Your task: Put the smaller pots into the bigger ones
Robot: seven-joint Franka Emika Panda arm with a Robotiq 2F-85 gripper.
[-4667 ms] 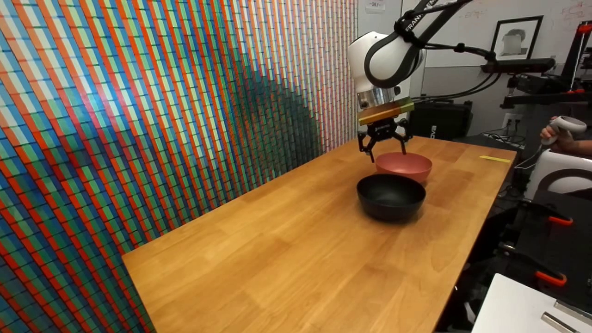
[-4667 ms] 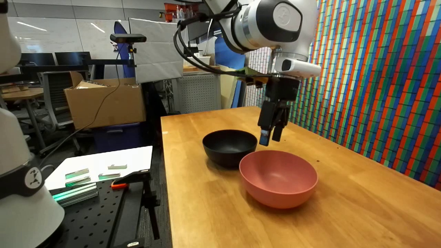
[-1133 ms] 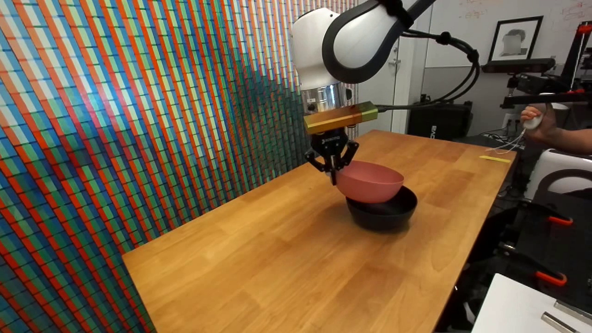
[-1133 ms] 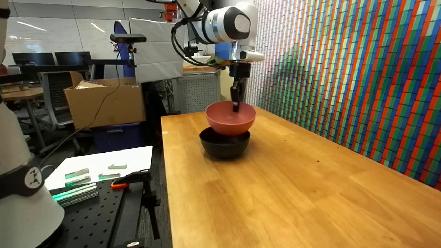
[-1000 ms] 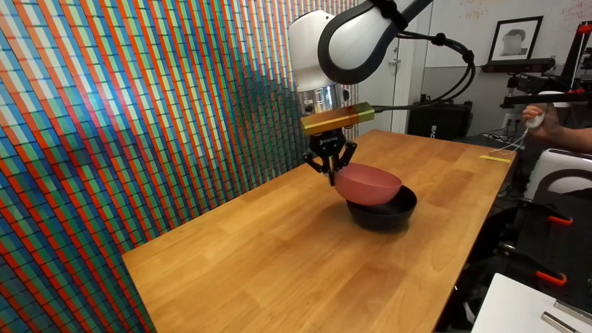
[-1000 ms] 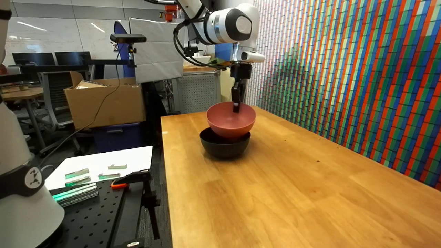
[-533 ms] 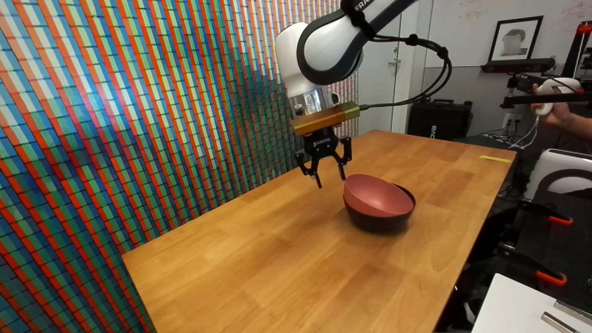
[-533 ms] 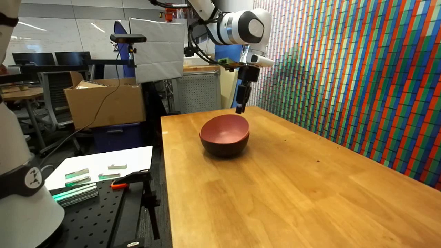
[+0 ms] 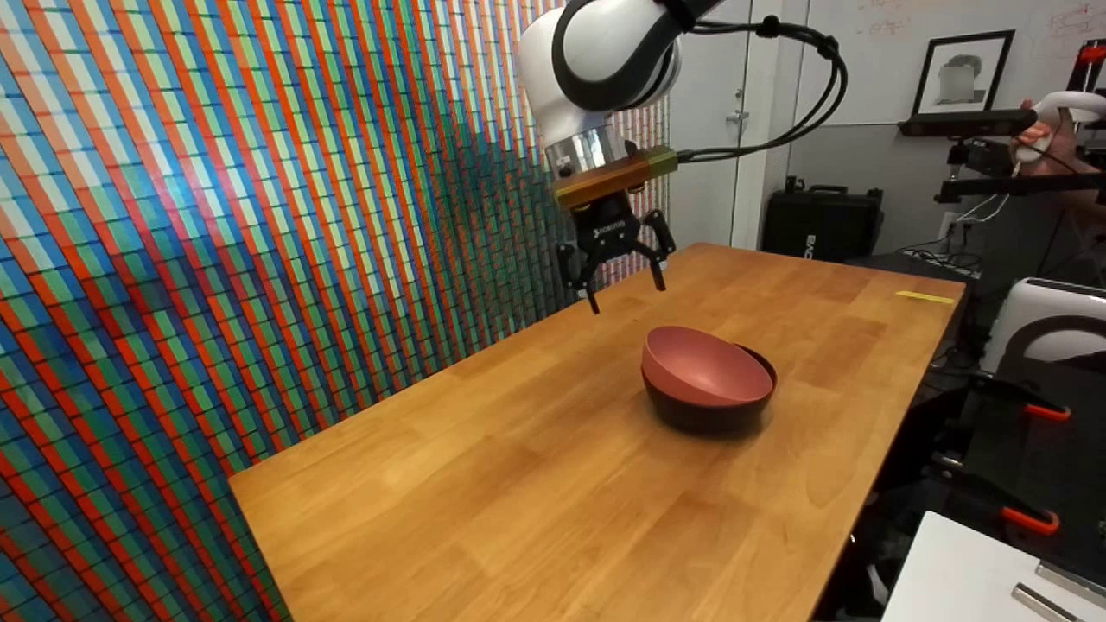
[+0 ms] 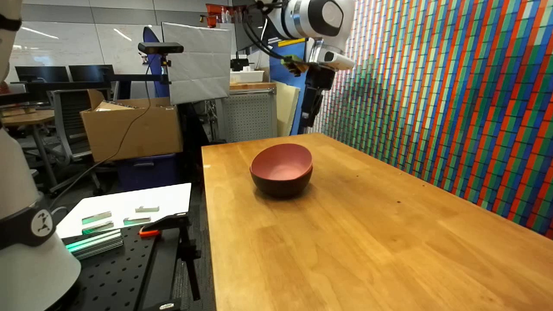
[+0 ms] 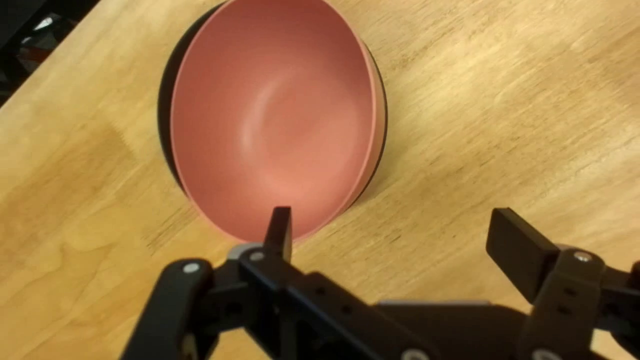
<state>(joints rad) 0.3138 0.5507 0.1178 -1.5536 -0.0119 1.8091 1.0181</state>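
Wood counter [image 10: 367, 242] bears red bowl [image 10: 283, 162], tilted inside black bowl [image 10: 281, 188]; in an exterior view, parted, unladen fingers [image 10: 307, 119] hang at their one o'clock, colourful wall [image 10: 440, 99] at two, whiteboard [image 10: 73, 52] at ten

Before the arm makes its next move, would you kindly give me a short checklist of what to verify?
1. Red bowl inside the black bowl: ok.
2. Red bowl sitting level: not ok; it is tilted, one side of its rim raised above the black bowl.
3. Red bowl touching the black bowl's bottom: cannot tell; hidden.
4. Black bowl upright on the table: ok.
5. Gripper open and holding nothing: ok.
6. Gripper apart from both bowls: ok; a gap shows in both exterior views.
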